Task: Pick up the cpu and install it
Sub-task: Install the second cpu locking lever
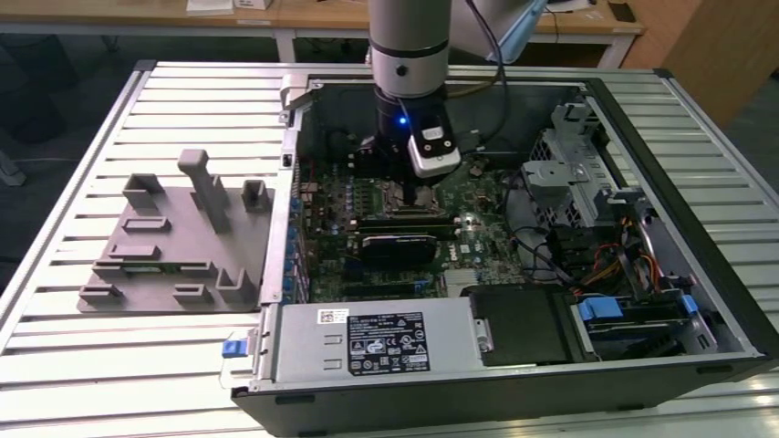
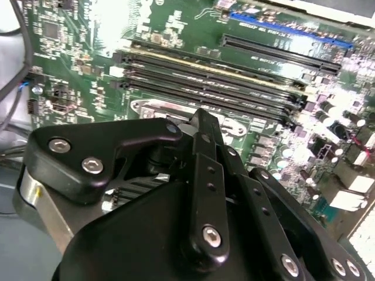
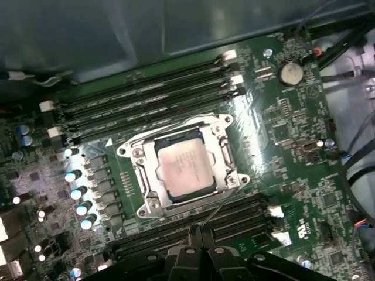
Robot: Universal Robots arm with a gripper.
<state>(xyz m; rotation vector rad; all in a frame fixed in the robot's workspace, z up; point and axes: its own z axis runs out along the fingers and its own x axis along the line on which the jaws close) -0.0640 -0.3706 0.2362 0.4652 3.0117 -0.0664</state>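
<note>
Power supply (image 1: 371,342) label: print present, none legible.

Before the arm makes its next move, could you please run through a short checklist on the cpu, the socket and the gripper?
1. Cpu inside the socket frame, silver top up, in the first wrist view: ok.
2. Cpu fully seated and square to the frame: cannot tell; it looks slightly turned against it.
3. Gripper off the cpu, at the memory slots beside the socket: ok.
4. Gripper fingers open or shut: shut.
5. Arm inside the open computer case, above the motherboard, in the exterior view: ok.
6. Grey fixture block outside the case, with no cpu on it: ok.
</note>
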